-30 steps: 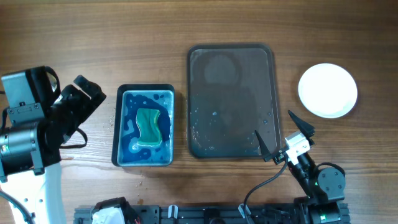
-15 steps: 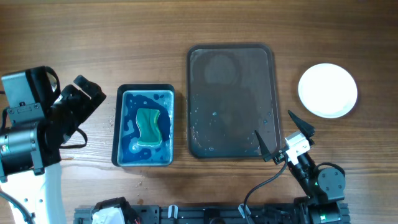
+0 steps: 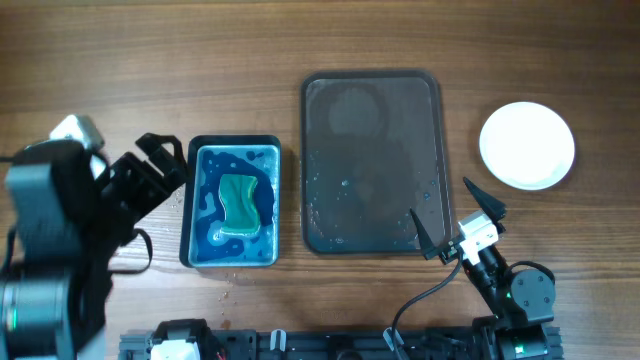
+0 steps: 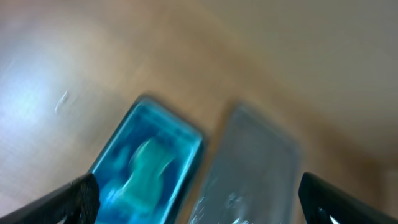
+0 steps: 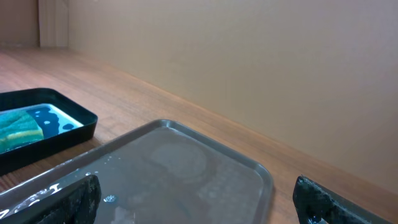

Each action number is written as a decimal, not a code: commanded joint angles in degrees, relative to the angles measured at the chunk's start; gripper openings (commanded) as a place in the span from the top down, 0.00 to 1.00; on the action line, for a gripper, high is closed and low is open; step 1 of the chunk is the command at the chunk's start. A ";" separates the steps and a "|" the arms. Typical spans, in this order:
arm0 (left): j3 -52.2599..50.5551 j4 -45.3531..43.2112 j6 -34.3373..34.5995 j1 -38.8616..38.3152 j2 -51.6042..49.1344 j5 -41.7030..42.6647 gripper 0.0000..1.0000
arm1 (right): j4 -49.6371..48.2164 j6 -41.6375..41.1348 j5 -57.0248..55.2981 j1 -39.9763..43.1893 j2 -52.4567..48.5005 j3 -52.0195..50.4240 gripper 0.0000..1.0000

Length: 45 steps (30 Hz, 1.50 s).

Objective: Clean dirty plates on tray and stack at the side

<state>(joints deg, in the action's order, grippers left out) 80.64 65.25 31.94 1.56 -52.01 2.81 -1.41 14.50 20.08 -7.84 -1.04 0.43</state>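
Observation:
The dark tray lies at the table's middle with only water drops on it. It also shows in the right wrist view and, blurred, in the left wrist view. White plates sit to the right of the tray; the top face is plain white, and I cannot tell how many are stacked. My left gripper is open and empty just left of the blue basin; its view is blurred. My right gripper is open and empty over the tray's near right corner, and it also shows in its own view.
A blue basin holding blue water and a green sponge stands left of the tray; both show in the right wrist view too, the basin and the sponge. A wall rises behind the table.
My left arm has swung toward the basin, its gripper now closer to the basin's left rim, and its view is motion-blurred. The right arm, tray and plates have not moved.

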 commanded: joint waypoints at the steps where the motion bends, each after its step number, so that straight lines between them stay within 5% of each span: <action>1: -7.19 -12.92 -5.88 -2.91 8.04 1.40 0.00 | -0.28 0.50 -1.03 -0.46 0.83 -0.13 0.00; 7: -29.64 -34.07 -9.03 -3.10 22.43 4.90 0.00 | -0.28 0.50 -1.03 -0.46 0.83 -0.13 0.00; 19: -67.73 -60.02 -8.59 -3.32 51.52 5.29 0.00 | -0.26 0.50 -1.03 -0.46 0.83 -0.13 0.00; 27: -79.89 -69.75 -8.39 -4.15 51.84 5.51 0.00 | -0.26 0.50 -1.03 -0.46 0.83 -0.13 0.00; 45: -80.28 -61.55 -8.41 -4.87 51.63 4.66 0.00 | -0.26 0.52 -1.03 -0.46 0.76 -0.13 0.00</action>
<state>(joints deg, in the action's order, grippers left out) 0.36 3.07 24.25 -2.92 -0.80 7.55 -1.39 14.52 19.57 -7.84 -0.89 0.38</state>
